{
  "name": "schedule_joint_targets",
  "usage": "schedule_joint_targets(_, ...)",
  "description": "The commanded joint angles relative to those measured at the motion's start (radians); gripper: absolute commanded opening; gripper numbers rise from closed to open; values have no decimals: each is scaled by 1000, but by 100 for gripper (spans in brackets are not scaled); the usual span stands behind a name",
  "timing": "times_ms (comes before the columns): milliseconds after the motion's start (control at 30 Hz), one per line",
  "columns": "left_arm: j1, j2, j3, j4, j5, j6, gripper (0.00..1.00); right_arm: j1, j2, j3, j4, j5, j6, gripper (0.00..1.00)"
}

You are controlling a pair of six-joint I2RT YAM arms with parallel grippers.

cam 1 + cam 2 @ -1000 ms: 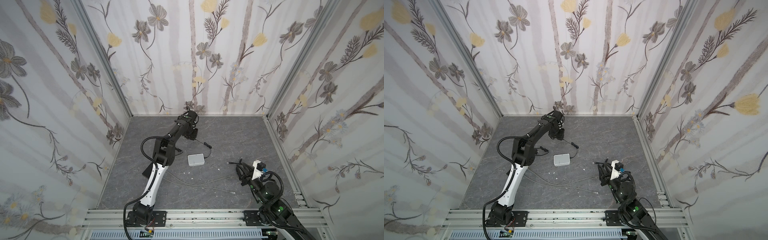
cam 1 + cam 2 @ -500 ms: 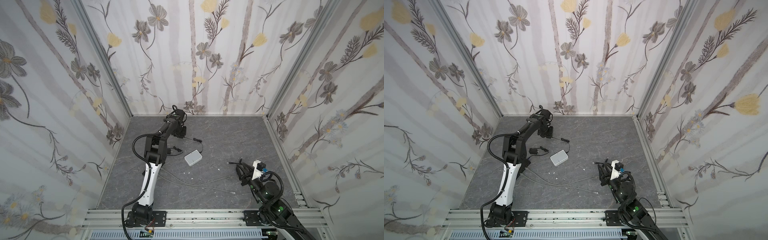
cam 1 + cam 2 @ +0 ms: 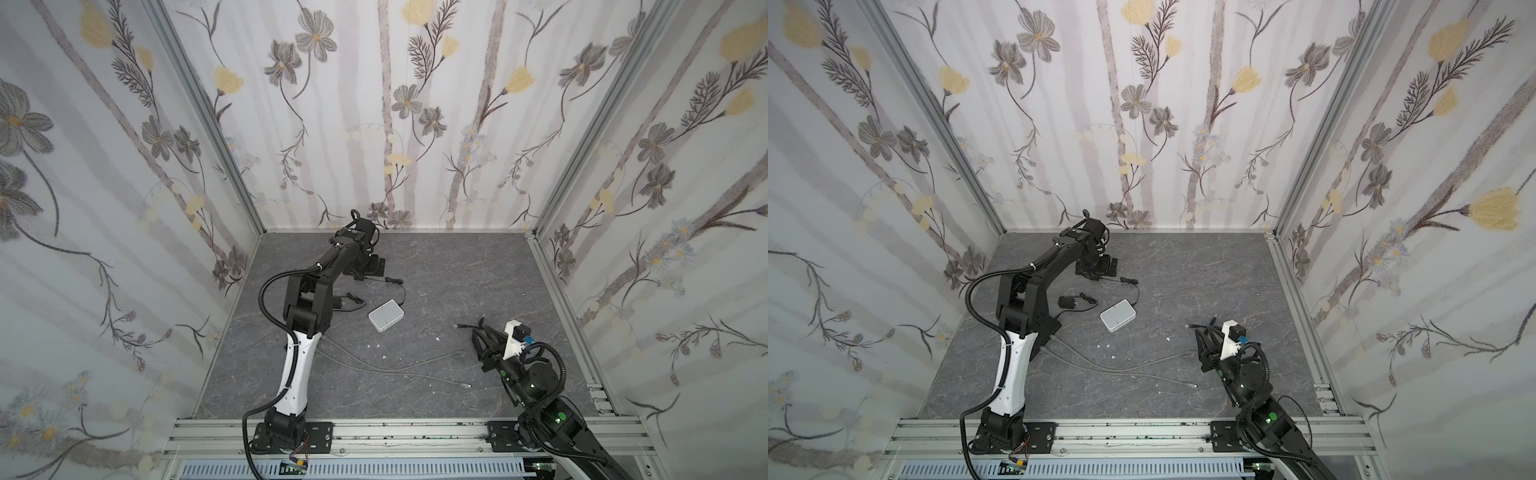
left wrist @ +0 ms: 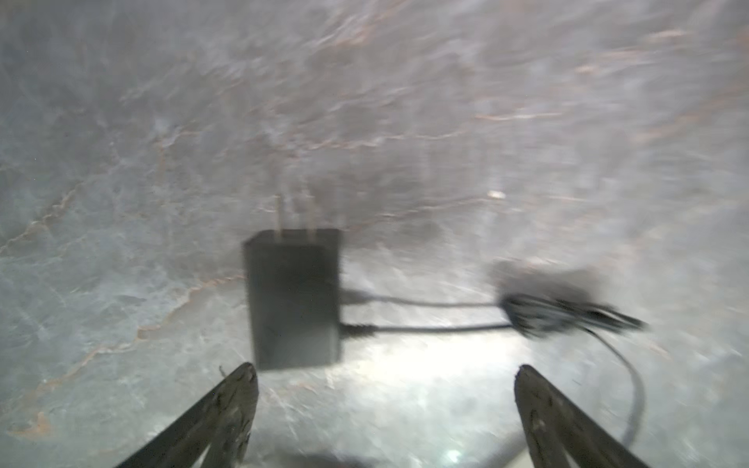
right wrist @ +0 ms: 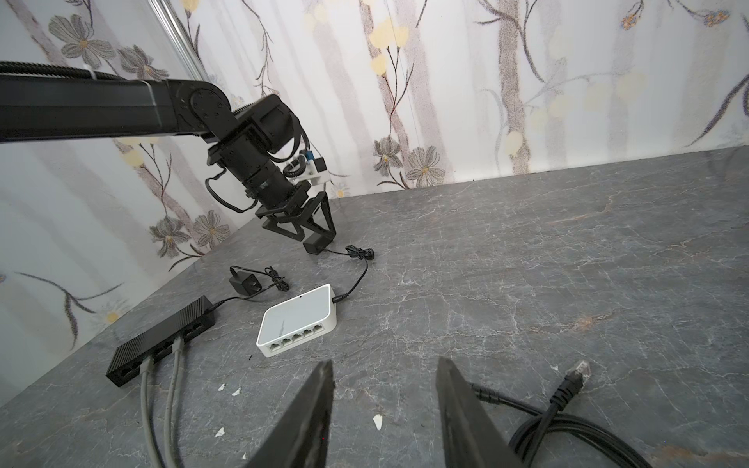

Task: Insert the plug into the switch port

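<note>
Both grippers empty: left gripper [image 4: 385, 370] spread wide by adapter [image 4: 294, 300] near far edge of desk [image 3: 457, 270]; right gripper [image 5: 385, 362] part-open; switch [image 5: 298, 320] mid-desk, open room rightward.

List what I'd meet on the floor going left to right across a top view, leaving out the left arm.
black power adapter → white switch → black cable's plug → right gripper
</note>
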State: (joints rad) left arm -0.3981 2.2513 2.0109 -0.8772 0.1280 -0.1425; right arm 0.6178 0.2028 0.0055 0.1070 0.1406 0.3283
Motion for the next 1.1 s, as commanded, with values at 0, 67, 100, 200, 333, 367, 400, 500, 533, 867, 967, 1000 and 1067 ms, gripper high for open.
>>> schedule_joint_targets(0,-52,-131,-117,105,29,-9,99,1,3,-30,49,-1,0,44)
schedule_joint_targets(67,-83,-186,-205,138,3,-13,94,2,2,-30,47,-1,-1,44)
schedule_joint_targets(100,-94,-204,-244,145,-14,-13,89,1,-1,-30,46,-3,0,43)
schedule_joint_targets(200,-105,-216,-311,134,-73,4,41,2,-5,-30,45,-7,0,43)
schedule_joint_targets(333,-107,-205,-364,117,-120,19,5,2,-5,-30,46,-9,-1,43)
schedule_joint_targets(367,-108,-202,-372,117,-130,21,4,3,-5,-30,46,-9,-2,43)
schedule_joint_targets(400,-110,-198,-382,119,-142,26,4,3,-5,-32,48,-9,-2,43)
schedule_joint_targets(500,-120,-183,-394,118,-147,37,8,3,-2,-31,49,-9,-3,43)
schedule_joint_targets(533,-126,-177,-394,112,-151,42,8,3,-1,-32,49,-8,-3,43)
schedule_joint_targets(867,-184,-199,-474,112,-125,49,24,2,1,-32,49,-2,-2,44)
schedule_joint_targets(967,-192,-255,-546,162,-113,34,45,3,5,-31,51,1,-1,44)
schedule_joint_targets(1000,-196,-274,-564,176,-106,25,46,3,7,-30,52,3,-1,44)
schedule_joint_targets(1067,-197,-299,-599,191,-104,7,46,4,12,-30,53,2,0,44)
